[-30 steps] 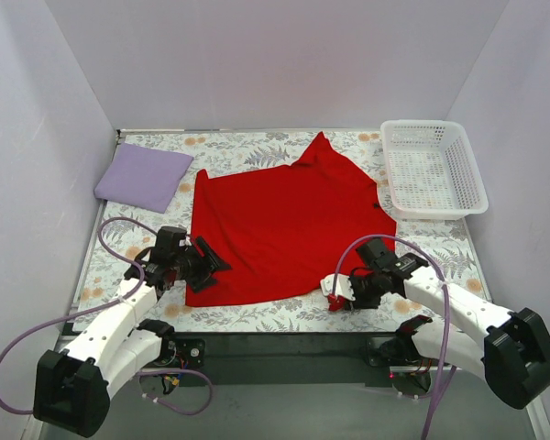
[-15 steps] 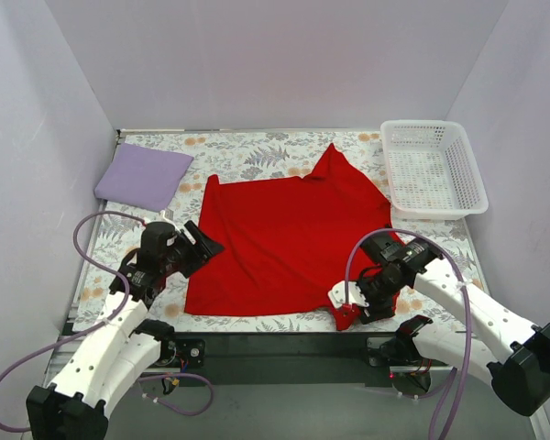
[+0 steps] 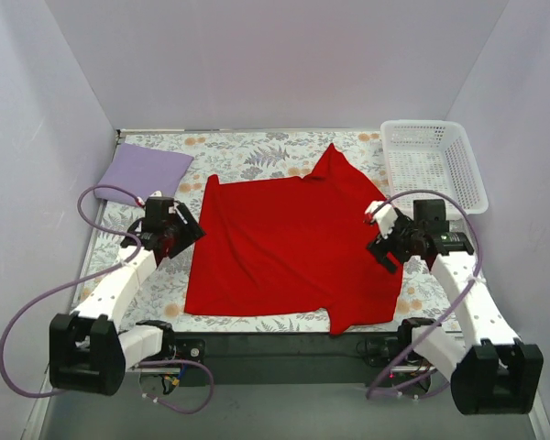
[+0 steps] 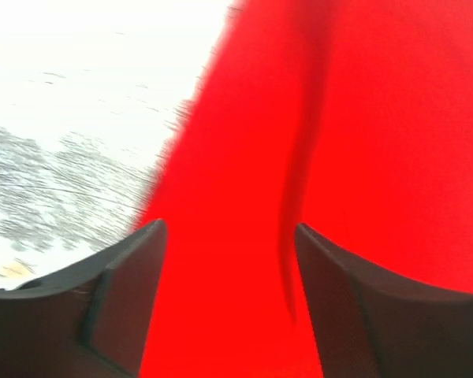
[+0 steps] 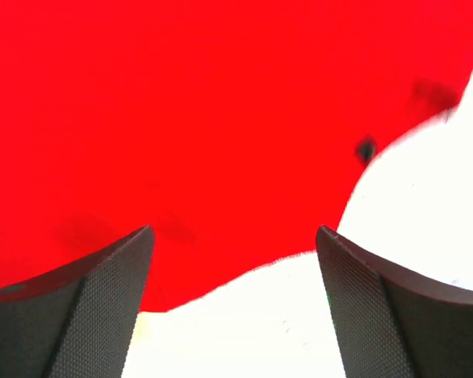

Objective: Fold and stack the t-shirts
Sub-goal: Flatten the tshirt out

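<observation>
The red t-shirt [image 3: 289, 247] lies spread flat in the middle of the table, one sleeve pointing to the back. Folded small, the lavender t-shirt [image 3: 145, 170] sits at the back left. My left gripper [image 3: 185, 231] hovers open at the red shirt's left edge. In the left wrist view red cloth [image 4: 363, 118] fills the space under the open left gripper [image 4: 229, 232], and nothing is pinched. My right gripper [image 3: 382, 240] is open over the shirt's right edge. The right wrist view has the red hem [image 5: 221, 118] below the wide-open right gripper [image 5: 235, 232].
A white lattice basket [image 3: 435, 165] stands at the back right corner. The grey floral cloth [image 3: 257, 151] covers the table. Walls close in on the left, right and back.
My right gripper opened, let go of the red shirt's near right corner and moved back along its right edge. The left arm moved back along the left edge. The shirt settled flat.
</observation>
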